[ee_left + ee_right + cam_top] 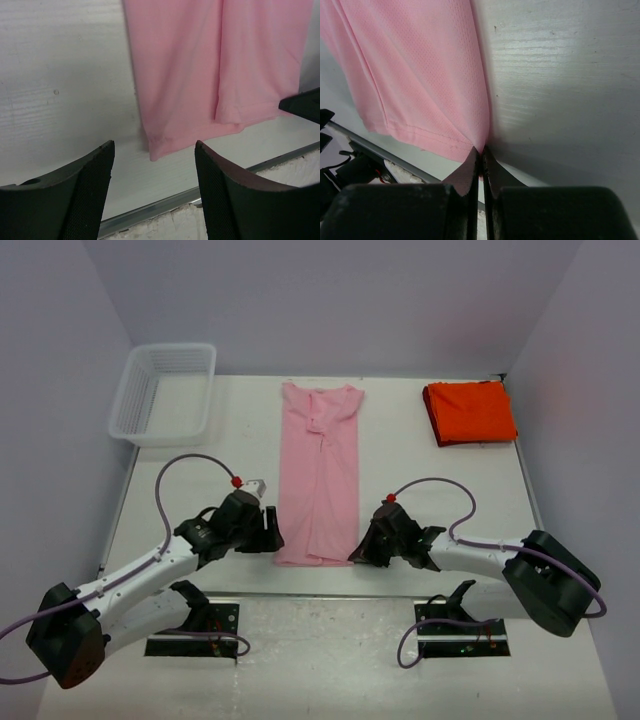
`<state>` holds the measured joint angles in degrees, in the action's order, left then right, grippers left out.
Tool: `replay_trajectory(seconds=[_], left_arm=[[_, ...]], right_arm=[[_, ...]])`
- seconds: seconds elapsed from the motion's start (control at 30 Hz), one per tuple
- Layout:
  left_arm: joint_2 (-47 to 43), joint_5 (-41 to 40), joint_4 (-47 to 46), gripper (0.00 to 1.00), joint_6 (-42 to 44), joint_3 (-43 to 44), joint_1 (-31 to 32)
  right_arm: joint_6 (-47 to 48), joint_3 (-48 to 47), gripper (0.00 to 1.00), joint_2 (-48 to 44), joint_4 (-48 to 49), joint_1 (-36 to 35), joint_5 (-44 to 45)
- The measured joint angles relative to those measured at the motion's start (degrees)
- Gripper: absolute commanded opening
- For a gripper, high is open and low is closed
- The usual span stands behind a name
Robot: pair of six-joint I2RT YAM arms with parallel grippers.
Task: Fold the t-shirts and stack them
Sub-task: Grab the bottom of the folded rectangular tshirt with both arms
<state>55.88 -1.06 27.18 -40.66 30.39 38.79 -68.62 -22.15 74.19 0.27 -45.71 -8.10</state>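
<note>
1. Upper left of the top view: white mesh basket (165, 390), well apart from the work, so we ignore it
2. Lower left of centre: left gripper (270, 532), jaws apart with nothing in them. On its wrist view the hem's left corner lines up between the two fingers (85, 190), low over the table (200, 490). We can't tell if they touch the cloth
3. Centre: pink t-shirt (320, 475), flat, sides folded in to a narrow strip. Long axis runs top to bottom of the frame, collar at the upper end, hem at the lower end by the arms
4. Lower right of centre: right gripper (356, 552), jaws together, pinching the hem's right corner. Its wrist view shows the cloth running into the tips
5. Step in hand, as we read it: take both hem corners, then fold hem to collar. The left jaws should drop over their corner, catch all layers and close before any lift. Then we raise both evenly, carry straight along the long axis so there's no skew, and land the hem square
6. Upper right: orange t-shirt (470, 412), already a compact folded block, slightly wider than deep, no clear heading, well apart from the pink one
</note>
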Motion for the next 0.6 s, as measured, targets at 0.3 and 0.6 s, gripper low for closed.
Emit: replay_trajectory(seconds=[0.3, 0.6], left_arm=[[-2.2, 1.0, 0.8, 0.58, -4.0, -3.6, 2.0], [-1.2, 1.0, -0.5, 0.52, -7.0, -7.8, 2.5]], right_arm=[[0.1, 0.0, 0.0, 0.0, 0.0, 0.0, 0.0], [0.2, 0.2, 0.0, -0.5, -0.3, 0.0, 0.1]])
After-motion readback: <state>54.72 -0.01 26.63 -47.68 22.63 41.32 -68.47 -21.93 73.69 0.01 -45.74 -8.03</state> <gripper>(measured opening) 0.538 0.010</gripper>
